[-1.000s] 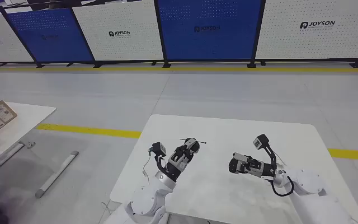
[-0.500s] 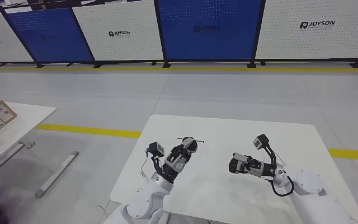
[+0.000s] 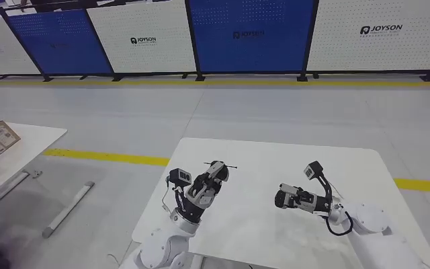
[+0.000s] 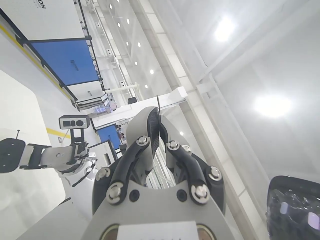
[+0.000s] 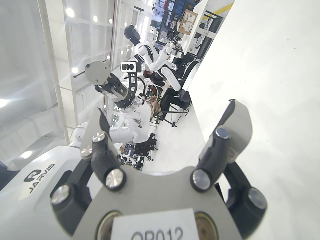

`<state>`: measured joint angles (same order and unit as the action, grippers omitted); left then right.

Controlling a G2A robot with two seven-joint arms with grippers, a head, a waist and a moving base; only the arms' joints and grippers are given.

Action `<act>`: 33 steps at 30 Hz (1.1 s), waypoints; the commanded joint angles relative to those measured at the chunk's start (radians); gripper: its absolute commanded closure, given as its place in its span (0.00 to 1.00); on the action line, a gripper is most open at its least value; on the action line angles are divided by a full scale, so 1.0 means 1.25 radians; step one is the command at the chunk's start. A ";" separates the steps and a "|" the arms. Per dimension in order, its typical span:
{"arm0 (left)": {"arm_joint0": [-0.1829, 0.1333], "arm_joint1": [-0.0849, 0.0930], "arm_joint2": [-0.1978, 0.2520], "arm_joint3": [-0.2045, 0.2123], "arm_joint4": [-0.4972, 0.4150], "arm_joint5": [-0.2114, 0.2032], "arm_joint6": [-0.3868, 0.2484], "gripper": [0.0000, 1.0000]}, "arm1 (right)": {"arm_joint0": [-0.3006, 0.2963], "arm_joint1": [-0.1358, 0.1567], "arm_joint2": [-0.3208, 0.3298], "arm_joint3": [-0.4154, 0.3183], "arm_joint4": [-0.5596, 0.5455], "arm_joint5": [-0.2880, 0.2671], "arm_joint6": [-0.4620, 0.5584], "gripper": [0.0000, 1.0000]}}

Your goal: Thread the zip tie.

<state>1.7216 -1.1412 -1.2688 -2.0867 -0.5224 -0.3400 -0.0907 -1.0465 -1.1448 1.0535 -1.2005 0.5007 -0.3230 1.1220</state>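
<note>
A thin black zip tie [image 3: 228, 165] is pinched crosswise in my left gripper [image 3: 213, 169], which is shut on it and held up above the left part of the white table [image 3: 282, 151]. In the left wrist view the tie's end [image 4: 158, 102] sticks out past the closed fingertips of the left gripper [image 4: 158, 117]. My right gripper [image 3: 278, 198] hangs open over the table's right half, pointing at the left one with nothing between its fingers. From the right wrist view, the open right gripper [image 5: 166, 116] faces the left gripper [image 5: 96, 74] farther off, the zip tie [image 5: 76, 75] poking out beside it.
The table's near-left corner [image 3: 138, 237] lies just under the left arm. A second white table [image 3: 30, 141] stands off to the far left across the floor. Blue and white panels [image 3: 248, 33] line the back of the room.
My left gripper has moved to the left and a little away from the right gripper, carrying the zip tie with it. The right arm has kept still.
</note>
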 commanded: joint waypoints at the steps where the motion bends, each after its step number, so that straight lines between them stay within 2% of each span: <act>1: 0.000 0.000 0.000 0.000 0.000 0.000 0.000 1.00 | 0.000 0.000 0.000 0.000 0.000 0.000 0.000 0.00; 8: -0.043 -0.004 0.024 0.069 0.080 0.101 0.020 1.00 | 0.000 0.000 0.000 0.000 0.000 0.000 0.000 0.00; 14: -0.065 -0.005 0.050 0.161 0.184 0.114 -0.001 1.00 | 0.000 0.000 0.000 0.000 0.000 0.000 0.000 0.00; 17: -0.070 -0.006 0.068 0.191 0.242 0.120 -0.006 1.00 | 0.000 0.000 0.000 0.000 0.000 0.000 0.000 0.00; 18: -0.068 -0.007 0.075 0.196 0.258 0.110 0.009 1.00 | 0.000 0.000 0.000 0.000 0.000 0.000 0.000 0.00; 27: -0.068 -0.007 0.075 0.196 0.258 0.110 0.009 1.00 | 0.000 0.000 0.000 0.000 0.000 0.000 0.000 0.00; 30: -0.081 -0.010 0.084 0.221 0.262 0.139 0.017 1.00 | 0.000 0.000 0.000 0.000 0.000 0.000 0.000 0.00; 31: -0.092 -0.011 0.089 0.237 0.280 0.158 0.019 1.00 | 0.000 0.000 0.000 0.000 0.000 0.000 0.000 0.00; 33: -0.105 -0.013 0.100 0.258 0.303 0.170 0.026 1.00 | 0.000 0.000 0.000 0.000 0.000 0.000 0.000 0.00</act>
<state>1.5972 -1.1565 -1.1509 -1.7770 -0.1590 -0.1349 -0.0613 -1.0465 -1.1448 1.0535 -1.2005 0.5007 -0.3230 1.1220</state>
